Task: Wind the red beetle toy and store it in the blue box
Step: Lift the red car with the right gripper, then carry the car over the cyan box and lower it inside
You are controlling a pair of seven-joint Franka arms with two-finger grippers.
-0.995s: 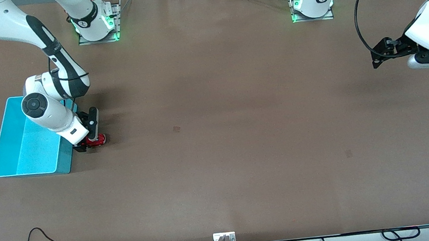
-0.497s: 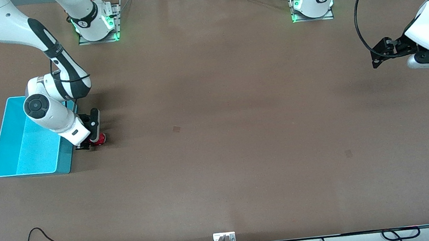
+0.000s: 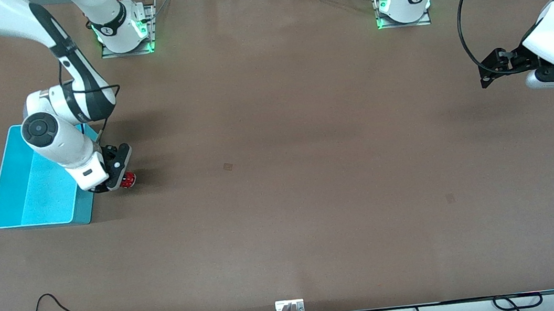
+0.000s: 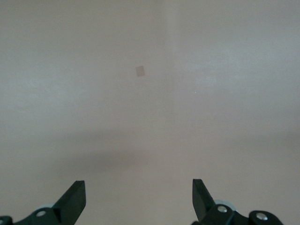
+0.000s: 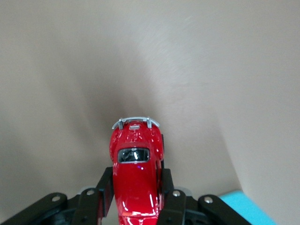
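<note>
The right gripper clamps a tiny glossy red beetle-shaped toy car by its flanks, one black finger pressed against each side of the rounded body, just beside the open light-blue rectangular plastic bin at the right arm's end of the brown table. In the right wrist view the red beetle toy points away from the camera, its silvery bumper and dark small window facing up and out, with a corner of the blue box showing at the edge of the picture; the wheels are clear of the tabletop. From the front view the toy is on the side of the bin that faces the table's middle, close to the bin's corner nearer the camera, and the white wrist of the right arm leans over the bin's wall. The left arm waits well apart, over the table's other end, its gripper hanging above bare tabletop with the two dark fingers spread wide and nothing between them.
</note>
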